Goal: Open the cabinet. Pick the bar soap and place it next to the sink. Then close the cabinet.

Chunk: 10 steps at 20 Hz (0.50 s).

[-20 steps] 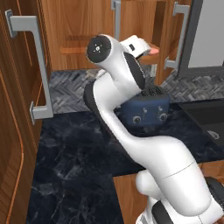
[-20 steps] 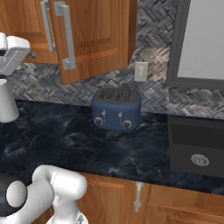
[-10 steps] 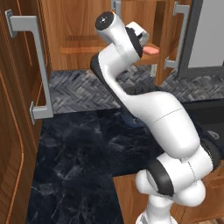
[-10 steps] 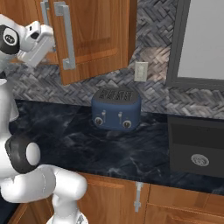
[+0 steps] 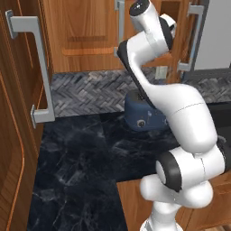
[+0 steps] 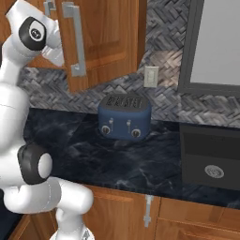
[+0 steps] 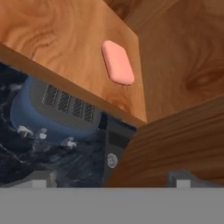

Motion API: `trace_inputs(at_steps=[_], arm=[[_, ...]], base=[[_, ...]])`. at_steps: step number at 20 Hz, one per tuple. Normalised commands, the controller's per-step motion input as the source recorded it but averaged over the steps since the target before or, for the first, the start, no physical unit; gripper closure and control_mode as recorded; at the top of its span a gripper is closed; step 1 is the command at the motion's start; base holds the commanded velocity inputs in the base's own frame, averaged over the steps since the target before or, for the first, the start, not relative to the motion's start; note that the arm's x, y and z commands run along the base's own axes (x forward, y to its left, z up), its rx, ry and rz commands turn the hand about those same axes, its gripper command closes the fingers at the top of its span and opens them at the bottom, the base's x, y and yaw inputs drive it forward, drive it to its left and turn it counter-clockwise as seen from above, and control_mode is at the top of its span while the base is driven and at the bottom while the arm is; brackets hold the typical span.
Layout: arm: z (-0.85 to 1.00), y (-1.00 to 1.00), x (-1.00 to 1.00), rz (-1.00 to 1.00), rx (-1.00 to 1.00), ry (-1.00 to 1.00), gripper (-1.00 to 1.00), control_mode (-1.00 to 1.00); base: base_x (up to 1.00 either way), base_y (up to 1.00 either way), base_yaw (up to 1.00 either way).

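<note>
The cabinet [image 5: 85, 31] has its right door [image 5: 186, 43] swung open, and that door shows large in the right base view [image 6: 110, 42]. In the hand view the salmon-pink bar soap [image 7: 118, 62] lies flat on the wooden cabinet shelf [image 7: 57, 41], near its front right corner. My gripper [image 7: 111, 181] is open, with its tips wide apart and nothing between them. It hovers in front of and above the shelf edge, short of the soap. In the left base view the gripper [image 5: 169, 28] is raised at the cabinet opening. The black sink [image 6: 211, 157] lies to the right of the toaster.
A blue toaster [image 6: 124, 117] stands on the black marble counter [image 6: 70, 140] right under the cabinet, and also shows below the shelf [image 7: 57, 113]. A tall wooden panel with a big grey handle [image 5: 29, 67] is at the left. A grey-framed panel [image 6: 213, 42] hangs above the sink.
The arm has unfolded upward and swung the hand up to the open cabinet. The soap, seen beside the hand before, is now hidden behind it in the left base view.
</note>
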Motion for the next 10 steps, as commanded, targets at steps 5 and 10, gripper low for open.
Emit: trace_inputs(at_steps=[5, 10], arm=[[0.02, -1.0, -0.44, 0.0, 0.0, -0.07, -1.0, -1.0], [0.0, -1.0, -0.43, 0.0, 0.0, -0.1, -1.0, -1.0]], base=[[0.0, 0.0, 0.0], [0.0, 0.0, 0.0]])
